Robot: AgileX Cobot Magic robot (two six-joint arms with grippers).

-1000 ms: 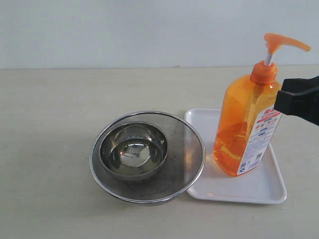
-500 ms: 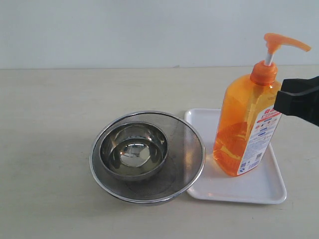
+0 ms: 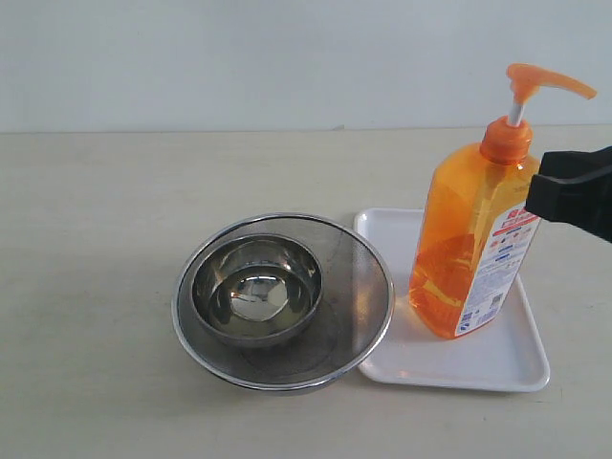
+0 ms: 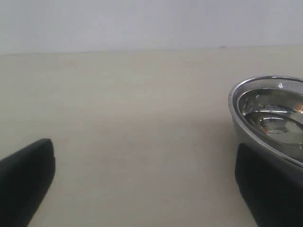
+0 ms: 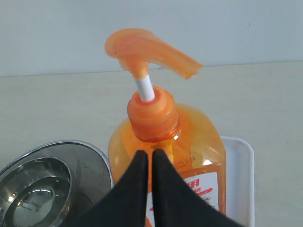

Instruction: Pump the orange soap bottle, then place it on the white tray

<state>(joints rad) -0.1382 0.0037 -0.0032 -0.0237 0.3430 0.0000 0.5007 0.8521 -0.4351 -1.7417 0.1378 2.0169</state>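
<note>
The orange soap bottle (image 3: 470, 239) stands upright on the white tray (image 3: 497, 361), its pump head (image 3: 537, 82) raised on the white stem. My right gripper (image 3: 537, 191) is shut with nothing between its jaws, its tips level with the bottle's right shoulder, just below the collar. The right wrist view shows the closed tips (image 5: 149, 154) in front of the bottle (image 5: 199, 137), with the tray (image 5: 239, 175) behind. My left gripper (image 4: 144, 158) is open over bare table, away from the bottle, and is out of the exterior view.
A small steel bowl (image 3: 256, 287) sits inside a wider steel strainer bowl (image 3: 368, 287), directly left of the tray and touching its edge. The left wrist view shows the bowls' rim (image 4: 258, 85) close beside one finger. Beige table surrounds everything.
</note>
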